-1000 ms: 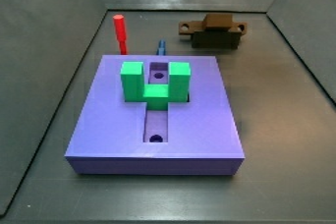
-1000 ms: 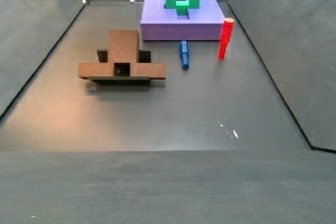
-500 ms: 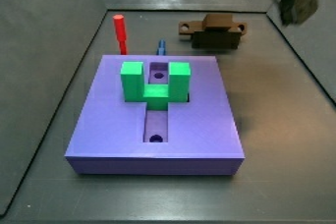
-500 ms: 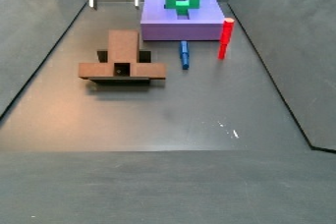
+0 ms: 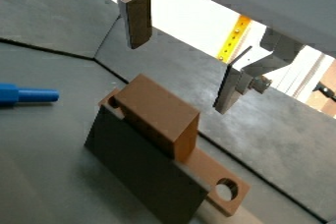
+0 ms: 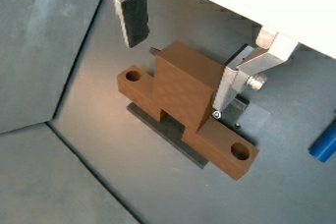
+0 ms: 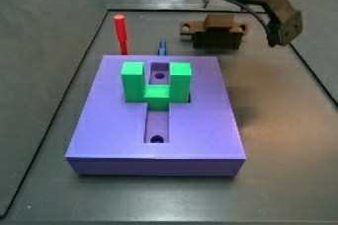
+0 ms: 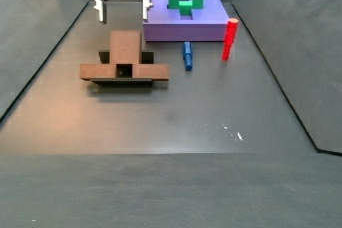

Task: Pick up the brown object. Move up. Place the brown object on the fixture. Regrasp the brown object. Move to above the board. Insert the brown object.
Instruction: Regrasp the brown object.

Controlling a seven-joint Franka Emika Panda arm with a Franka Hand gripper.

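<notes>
**A:** Where was the gripper (image 8: 123,12), and was it holding anything?

**B:** It hung above the far end of the brown object (image 8: 124,60) in a side view, well clear of the floor. Its jaws stood wide apart with nothing between them. In both wrist views the two silver fingers (image 6: 132,12) flanked the piece from above without touching it; one finger (image 5: 137,20) showed its dark pad plainly.

**A:** And the brown object itself?

**B:** It sat on the fixture (image 5: 132,164), a dark boxy holder on the grey floor. In a wrist view the tan-brown piece (image 6: 182,105) showed a raised block in the middle and a flat bar running out to each side, with a round hole near each end. In a side view it lay at the far end of the bin (image 7: 214,30), beyond the board (image 7: 158,120).

**A:** What was on the board?

**B:** The lavender-purple slab carried a green U-shaped block (image 7: 156,81) set across its central groove, with round holes showing in the groove. In a side view the board (image 8: 187,20) stood at the back, apart from the fixture.

**A:** Anything else nearby?

**B:** A red upright peg (image 8: 230,38) stood beside the board, and a small blue piece (image 8: 187,54) lay on the floor next to it. The blue piece also showed in both wrist views (image 5: 24,95), apart from the fixture.
</notes>
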